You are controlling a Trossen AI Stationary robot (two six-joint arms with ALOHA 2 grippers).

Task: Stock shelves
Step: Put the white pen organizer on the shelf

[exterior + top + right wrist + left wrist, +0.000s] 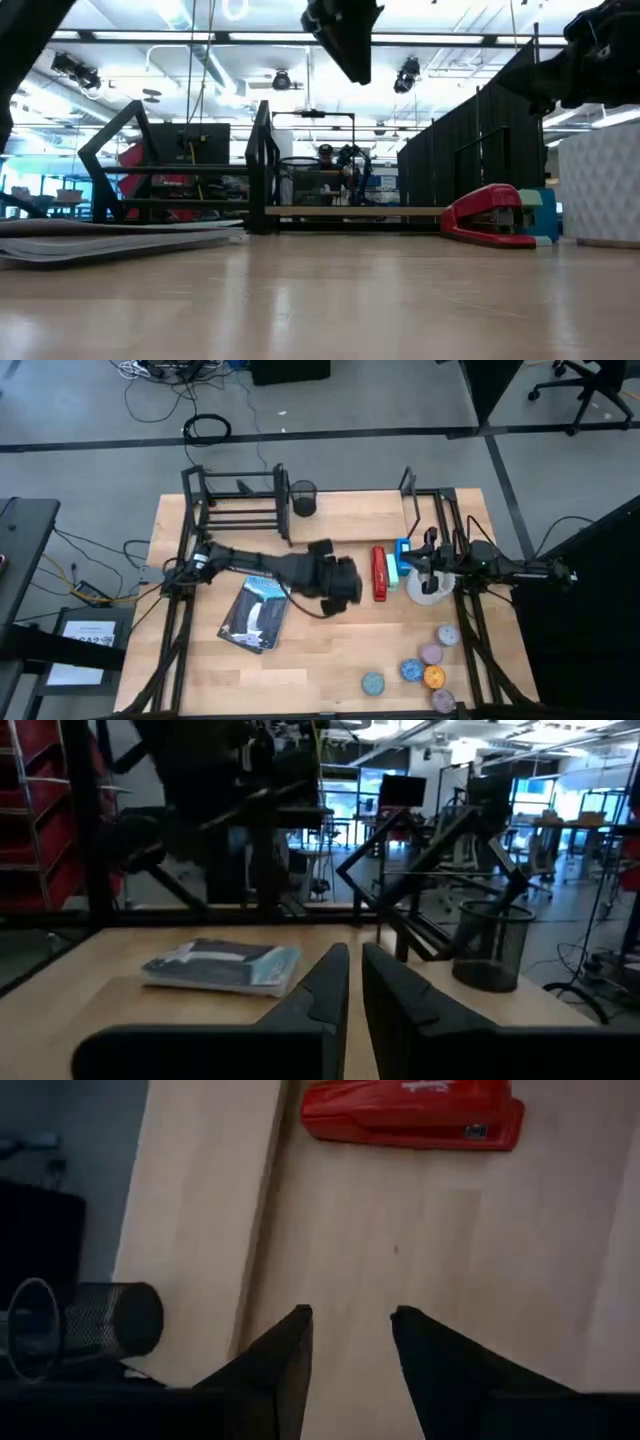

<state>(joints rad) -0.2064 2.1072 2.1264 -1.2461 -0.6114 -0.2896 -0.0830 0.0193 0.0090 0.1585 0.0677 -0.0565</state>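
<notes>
Stocking is hardly begun: the shelves [262, 503] at the bench's [300, 670] eleven o'clock carry only a mesh cup [303, 497], while the left pincer [345, 582], partly open and empty, hovers mid-bench near the red stapler [379, 574]; the right pincer [354, 982], nearly closed, waits at three o'clock.

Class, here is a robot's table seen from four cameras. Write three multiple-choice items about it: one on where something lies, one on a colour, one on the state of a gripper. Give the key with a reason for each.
1. Where does the mesh cup stand?
A. on the pale board of the shelves
B. on the book
C. among the round discs

2. What colour is the stapler?
A. green
B. red
C. yellow

3. How are the left gripper fingers?
A. shut on the stapler
B. shut on the book
C. open, holding nothing

Key: A, the high view shows it beside the barred section; B, three views show red; C, bare table shows between them.
</notes>
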